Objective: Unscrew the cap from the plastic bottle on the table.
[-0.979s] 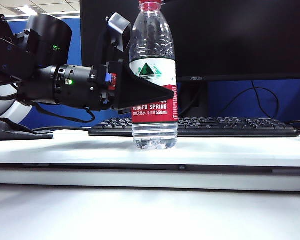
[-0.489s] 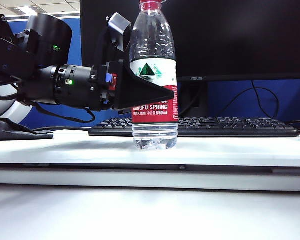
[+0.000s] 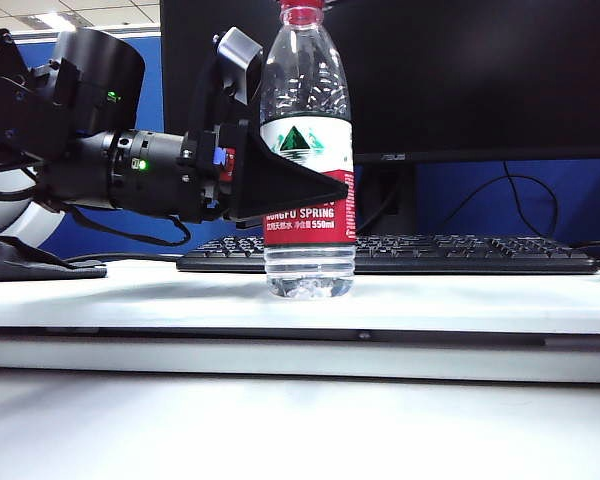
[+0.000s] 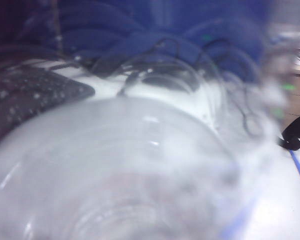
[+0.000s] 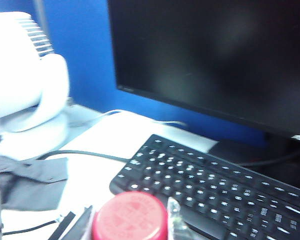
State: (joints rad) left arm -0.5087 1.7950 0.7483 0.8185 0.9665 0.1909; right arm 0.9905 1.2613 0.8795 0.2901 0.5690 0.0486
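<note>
The plastic bottle stands upright on the white table, in front of the keyboard. My left gripper reaches in from the left and is shut on the bottle at its red-and-white label. The left wrist view is mostly filled by the blurred clear bottle; its fingers are hidden. The red cap sits on the neck at the picture's top edge. In the right wrist view the cap shows from above, with my right gripper shut on it, fingers against both sides. The right gripper is out of the exterior view.
A black keyboard lies behind the bottle under a dark monitor. The right wrist view shows the same keyboard, a white fan, a grey cloth and a cable. A dark cloth lies at the table's left.
The bottle and the left gripper have kept still. A small sliver beside the cap at the top edge of the exterior view no longer shows.
</note>
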